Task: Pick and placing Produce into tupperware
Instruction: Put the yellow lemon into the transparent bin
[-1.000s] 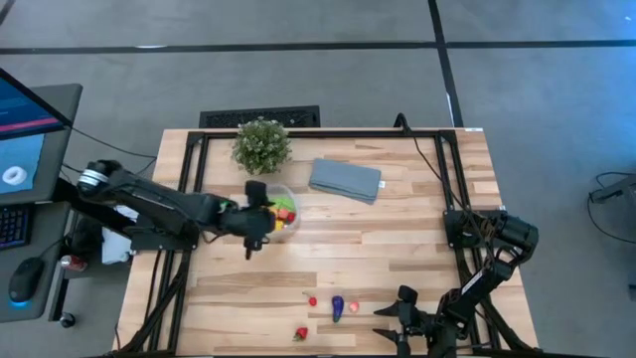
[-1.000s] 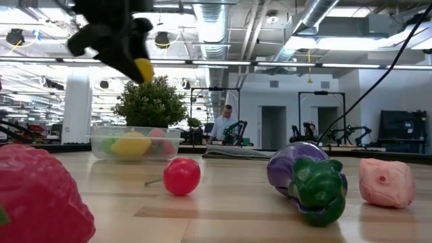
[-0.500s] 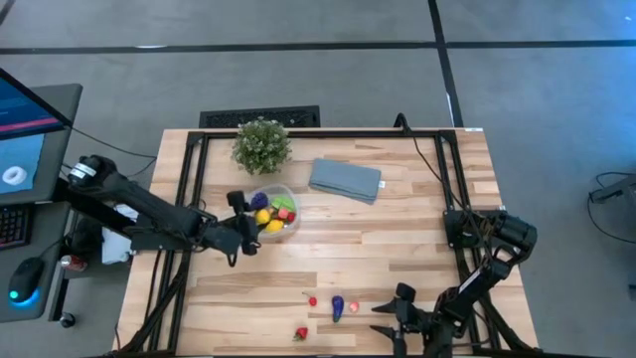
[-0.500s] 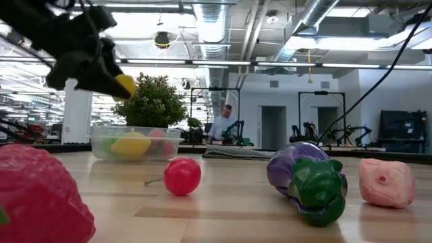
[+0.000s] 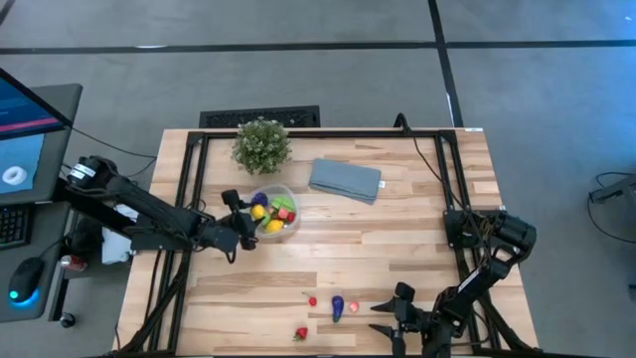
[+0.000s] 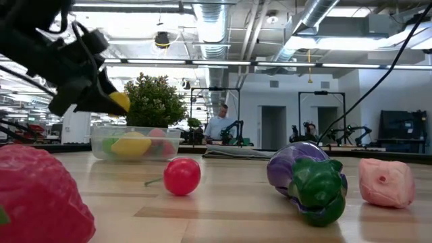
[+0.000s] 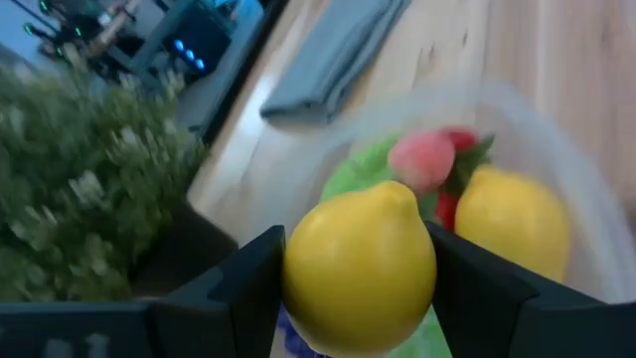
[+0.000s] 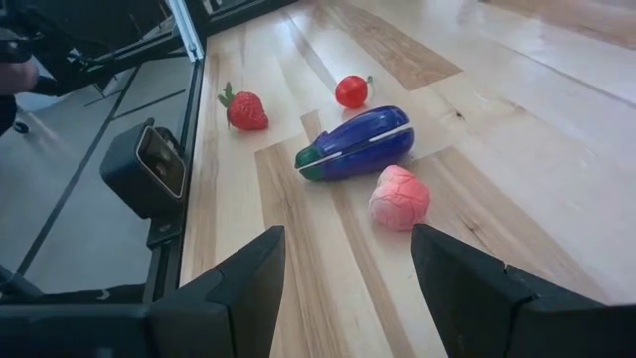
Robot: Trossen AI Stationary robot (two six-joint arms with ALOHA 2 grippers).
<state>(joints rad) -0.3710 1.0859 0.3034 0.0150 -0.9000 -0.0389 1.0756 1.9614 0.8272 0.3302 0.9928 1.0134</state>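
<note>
Over the wooden table (image 5: 397,239), your left claw (image 7: 360,298), pinching a lemon (image 7: 358,267), is still at the tub (image 5: 281,204), so that lemon isn't dropped yet.

No legible text, label, brand, number or sign on anything in view.

My table (image 5: 417,234) is pale wood planks. Directly on it sit a potted plant (image 5: 261,145), a folded grey-blue cloth (image 5: 345,180) and the clear tupperware (image 5: 275,213). Near the front edge lie a strawberry (image 5: 301,334), small red fruit (image 5: 312,300), eggplant (image 5: 338,307) and pink piece (image 5: 353,307).
</note>
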